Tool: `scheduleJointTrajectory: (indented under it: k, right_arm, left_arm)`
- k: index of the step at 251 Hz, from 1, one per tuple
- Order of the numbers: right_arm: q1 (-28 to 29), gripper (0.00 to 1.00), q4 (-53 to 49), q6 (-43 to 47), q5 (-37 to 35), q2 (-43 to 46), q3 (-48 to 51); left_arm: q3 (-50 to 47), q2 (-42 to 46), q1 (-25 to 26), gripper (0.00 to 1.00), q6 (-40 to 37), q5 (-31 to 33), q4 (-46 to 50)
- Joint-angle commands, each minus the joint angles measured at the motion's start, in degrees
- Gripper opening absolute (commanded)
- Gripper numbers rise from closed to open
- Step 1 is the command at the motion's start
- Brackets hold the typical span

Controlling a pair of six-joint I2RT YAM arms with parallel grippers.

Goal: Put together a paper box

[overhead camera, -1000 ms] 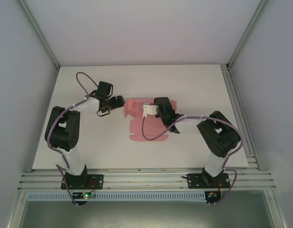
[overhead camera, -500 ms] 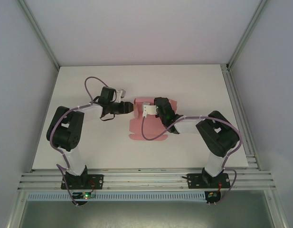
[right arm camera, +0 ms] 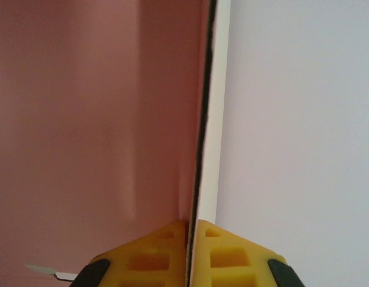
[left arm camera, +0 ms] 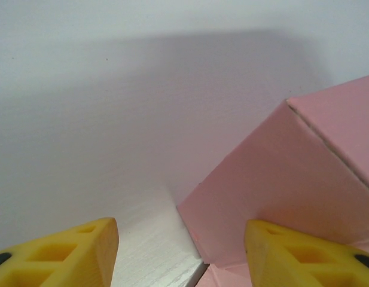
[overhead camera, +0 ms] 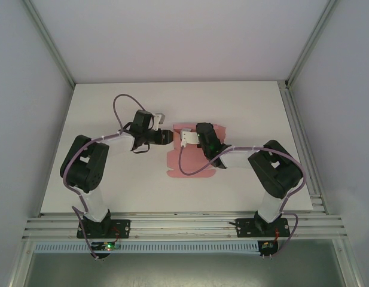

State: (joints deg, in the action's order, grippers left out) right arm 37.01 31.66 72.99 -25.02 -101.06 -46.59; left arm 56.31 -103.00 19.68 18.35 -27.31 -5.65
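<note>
Top external view: one paper box (overhead camera: 173, 165), two arms and two grippers on a white table (overhead camera: 250, 107). The pink card is near the middle of the table, between the grippers. Its flat part lies on the surface with a notched edge toward the arm bases. The right arm covers much of the sheet, so I cannot tell its long axis. The left gripper (overhead camera: 164, 136) is at the card's left edge and the right gripper (overhead camera: 185, 138) is over its far part.

Left wrist view: the left gripper (left arm camera: 181, 224) has two yellow fingers (left arm camera: 70, 248) spread wide, pinching nothing. One pink panel of the paper box (left arm camera: 280, 173) rises tilted from the table just beyond the right-hand finger, with a crease across its upper corner.

Right wrist view: the right gripper (right arm camera: 189, 226) has its two fingers pressed together on the thin edge of the paper box (right arm camera: 82, 119). The card is seen edge-on and runs straight away from the fingertips, its pink face to the left.
</note>
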Motion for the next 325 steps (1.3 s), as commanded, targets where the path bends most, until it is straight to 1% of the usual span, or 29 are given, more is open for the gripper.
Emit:
scheduleJointTrajectory:
  k: [1, 46, 86, 108, 122, 132, 155, 163, 176, 204, 217, 238, 260, 271, 295, 314, 325]
  right_arm:
    - [1.2, 0.06, -5.86, -0.57, 0.38, -0.23, 1.56]
    - [1.37, 0.06, -6.19, -0.48, 0.49, 0.09, 1.85]
    - [1.83, 0.06, -6.58, -0.31, 0.49, 0.26, 1.94]
    - [2.25, 0.06, -6.87, -0.31, 0.45, 0.62, 2.02]
    - [2.43, 0.06, -6.94, -0.49, 0.52, 0.99, 2.07]
    - [2.58, 0.06, -7.47, -0.48, 0.58, 1.19, 2.12]
    - [2.95, 0.06, -8.73, -0.91, 0.68, 1.72, 2.2]
    - [3.19, 0.06, -9.3, -1.01, 0.6, 1.82, 2.18]
    - [3.49, 0.06, -9.96, -1.27, 0.63, 2.06, 2.2]
    - [3.89, 0.06, -11.55, -2.03, 0.47, 2.18, 2.12]
    - [3.99, 0.06, -11.97, -2.37, 0.36, 2.18, 2.05]
    - [4.29, 0.06, -12.46, -2.41, -0.36, 2.31, 2.03]
    - [4.47, 0.06, -13.0, -2.71, -0.91, 2.95, 1.9]
    - [4.47, 0.06, -13.47, -3.32, -0.74, 3.58, 1.92]
    - [4.48, 0.06, -14.73, -4.9, 0.3, 4.84, 1.95]
    - [4.56, 0.07, -15.85, -6.06, 0.25, 5.64, 1.66]
    - [4.56, 0.09, -16.59, -6.65, 0.16, 5.88, 1.44]
  left_arm:
    - [-1.49, 2.75, 2.64, 0.58, -2.6, -3.11, -0.77]
    - [-4.19, 5.08, 2.64, 0.57, -3.06, -3.02, -2.15]
    - [-2.79, 3.17, 2.65, 0.56, -2.79, -2.88, -3.53]
    - [-1.0, 1.33, 2.77, 0.5, -2.68, -2.92, -4.23]
    - [-0.46, 0.89, 2.93, 0.5, -2.68, -1.25, -4.37]
    - [-0.72, 1.07, 3.29, 0.5, -2.6, 1.34, -4.84]
    - [-1.4, 1.29, 5.17, 0.49, -2.71, 10.28, -5.69]
    - [-1.83, 1.26, 6.04, 0.45, -2.35, 13.66, -6.35]
    - [-2.44, 1.07, 7.22, 0.38, -2.47, 17.03, -7.83]
    - [-3.36, 0.32, 10.24, 0.37, -1.15, 26.57, -11.09]
    - [-3.2, -0.77, 11.71, 0.3, -1.79, 31.21, -12.1]
    - [-1.36, -2.42, 13.33, 0.13, -1.02, 38.03, -10.11]
    - [0.4, -3.81, 14.48, 0.11, -0.42, 46.6, -6.71]
    - [0.76, -4.11, 14.61, 0.1, 0.67, 49.34, -5.52]
    - [0.21, -4.31, 14.77, 0.1, 2.55, 52.51, -5.35]
    - [1.08, -5.37, 14.92, 0.05, 4.64, 56.25, -2.98]
    - [2.32, -6.2, 14.91, 0.04, 4.72, 56.81, -0.73]
